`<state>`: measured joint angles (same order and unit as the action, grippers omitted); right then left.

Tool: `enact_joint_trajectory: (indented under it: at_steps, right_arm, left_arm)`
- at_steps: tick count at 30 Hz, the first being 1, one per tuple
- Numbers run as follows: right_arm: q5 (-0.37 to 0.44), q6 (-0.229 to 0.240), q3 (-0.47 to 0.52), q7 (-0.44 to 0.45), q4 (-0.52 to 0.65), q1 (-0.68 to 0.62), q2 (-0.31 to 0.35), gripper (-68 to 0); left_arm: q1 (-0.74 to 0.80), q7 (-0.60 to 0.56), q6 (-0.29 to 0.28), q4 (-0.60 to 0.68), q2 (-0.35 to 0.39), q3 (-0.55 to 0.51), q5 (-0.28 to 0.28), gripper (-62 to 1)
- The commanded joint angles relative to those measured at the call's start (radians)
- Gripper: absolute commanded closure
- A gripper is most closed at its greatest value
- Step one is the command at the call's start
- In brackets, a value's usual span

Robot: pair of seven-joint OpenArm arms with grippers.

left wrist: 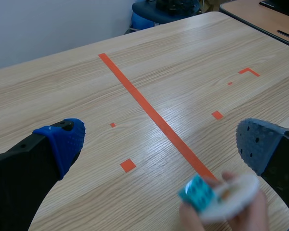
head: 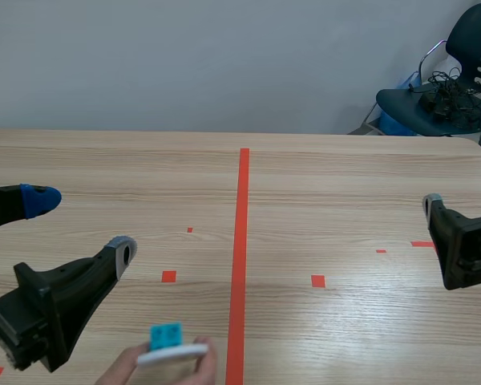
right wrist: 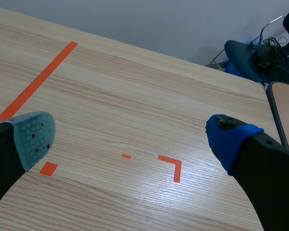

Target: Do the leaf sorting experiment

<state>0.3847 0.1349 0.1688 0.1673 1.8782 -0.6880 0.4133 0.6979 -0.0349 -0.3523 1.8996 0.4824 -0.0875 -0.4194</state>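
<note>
A person's hand [head: 122, 370] comes in at the table's near edge, holding a small white dish [head: 173, 354] with a teal block [head: 166, 334] on it. In the left wrist view the dish [left wrist: 235, 194] and teal block [left wrist: 196, 191] are blurred, just inside my right-hand finger. My left gripper [head: 81, 226] [left wrist: 159, 144] hovers open above the table's left side, nothing between its fingers. Over the table's right side my right gripper [head: 438, 218] [right wrist: 131, 139] stands open and holds nothing. No leaves are in view.
A wooden table [head: 329, 184] carries a long orange-red tape line down its middle. A dark chair [head: 449, 88] with tangled cables stands beyond the far right corner. A second tabletop [left wrist: 265, 19] lies to the right of this one.
</note>
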Motion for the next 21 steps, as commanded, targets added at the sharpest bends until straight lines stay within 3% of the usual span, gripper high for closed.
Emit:
enact_joint_trajectory:
  at_steps: [1,21]
  right_arm:
    - [0.003,-0.004,0.007,0.011,0.01,0.007,0.016,-65.5]
    - [0.003,-0.003,0.007,-0.035,0.01,0.024,0.016,-65.5]
  left_arm:
    - [-0.003,-0.017,-0.002,0.003,-0.005,-0.002,-0.005,-62.3]
    - [-0.003,-0.017,-0.002,0.003,-0.005,-0.002,-0.005,-62.3]
